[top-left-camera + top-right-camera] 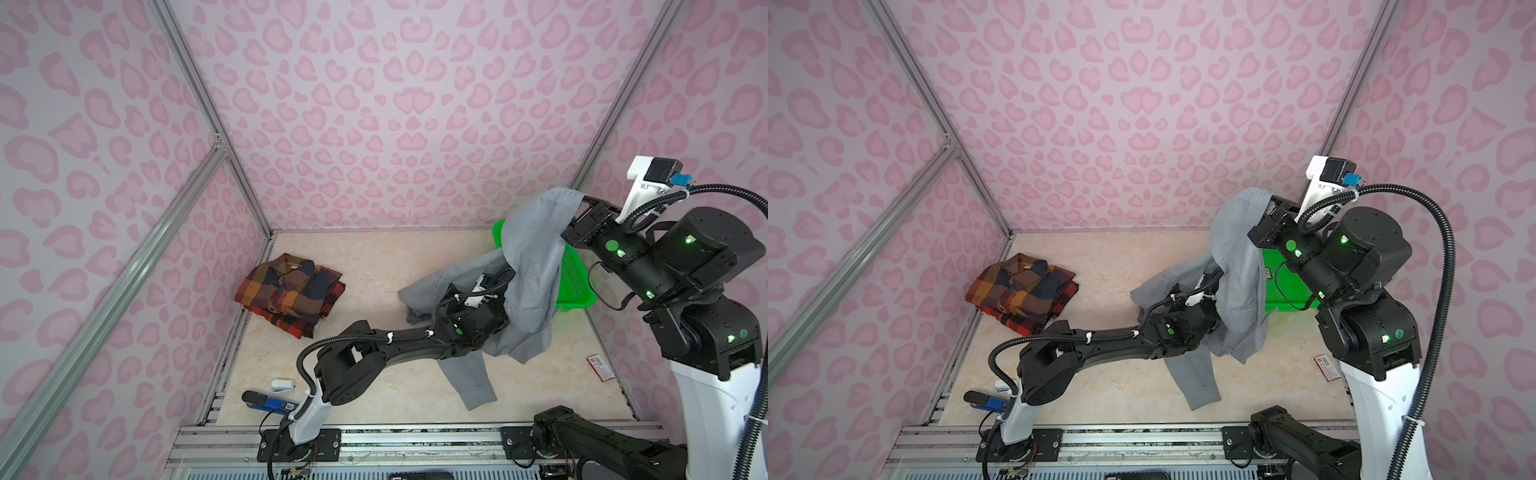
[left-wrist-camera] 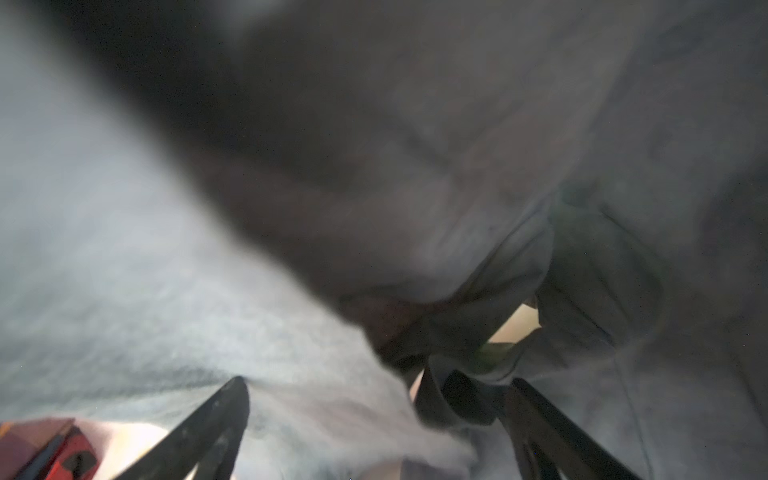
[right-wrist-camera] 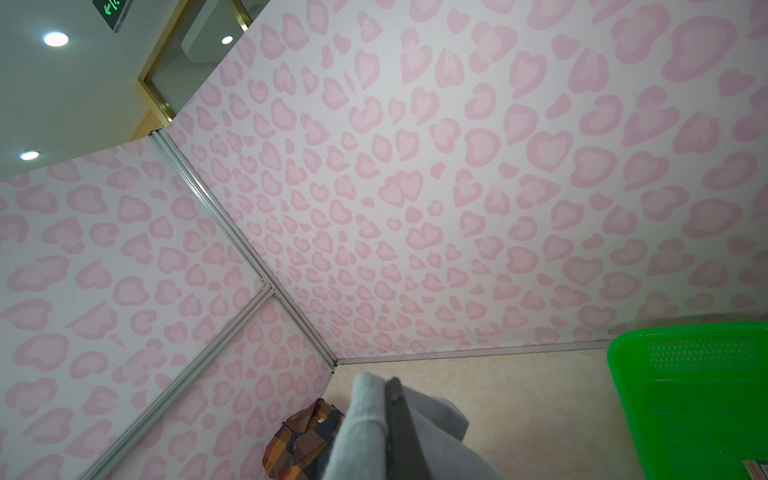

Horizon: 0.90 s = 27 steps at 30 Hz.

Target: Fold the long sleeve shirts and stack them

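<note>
Though aloft at one end, gray shirt [image 1: 536, 249] limp, rumpled

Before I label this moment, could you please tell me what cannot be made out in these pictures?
Left gripper: partly hidden by the gray shirt in both top views; the left wrist view is too blurred to show whether it touches cloth.
Green basket: contents hidden by the gray shirt and right arm in both top views; cut off at the right wrist view's edge.
Red card: print too small in both top views.

Marbled tabletop [image 1: 374, 270], folded plaid shirt [image 1: 291, 293], green basket [image 1: 575, 282]
</note>
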Motion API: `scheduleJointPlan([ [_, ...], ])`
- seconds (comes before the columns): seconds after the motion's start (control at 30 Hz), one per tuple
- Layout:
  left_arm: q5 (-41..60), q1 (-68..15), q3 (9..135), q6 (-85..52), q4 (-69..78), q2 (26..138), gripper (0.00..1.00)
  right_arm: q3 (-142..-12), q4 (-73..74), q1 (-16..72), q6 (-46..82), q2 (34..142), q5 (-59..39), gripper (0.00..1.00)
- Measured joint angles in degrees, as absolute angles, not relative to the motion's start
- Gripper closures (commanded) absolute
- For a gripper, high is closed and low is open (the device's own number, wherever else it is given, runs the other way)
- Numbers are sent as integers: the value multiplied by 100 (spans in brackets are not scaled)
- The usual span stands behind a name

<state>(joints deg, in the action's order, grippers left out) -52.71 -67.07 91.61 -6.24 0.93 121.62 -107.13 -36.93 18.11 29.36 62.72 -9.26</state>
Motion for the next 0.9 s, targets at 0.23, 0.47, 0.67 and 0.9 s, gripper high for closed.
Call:
scheduleJointPlan([
  [0.23,-5675,-6980,9201,-644,471,12202,2,-10715,-3667,1850,2930,6300,-923,100],
  [0.47,-6005,-6895,9623,-794,882,12556,2,-10739,-3667,2036,2912,6337,-902,100],
  [0.67,-6099,-6521,9863,-666,1000,12816,19,-10759,-3667,2209,2888,6311,-888,100],
  [0.9,-6110,-6267,10044,-458,1079,12899,54,-10757,-3658,2366,2869,6250,-884,100],
])
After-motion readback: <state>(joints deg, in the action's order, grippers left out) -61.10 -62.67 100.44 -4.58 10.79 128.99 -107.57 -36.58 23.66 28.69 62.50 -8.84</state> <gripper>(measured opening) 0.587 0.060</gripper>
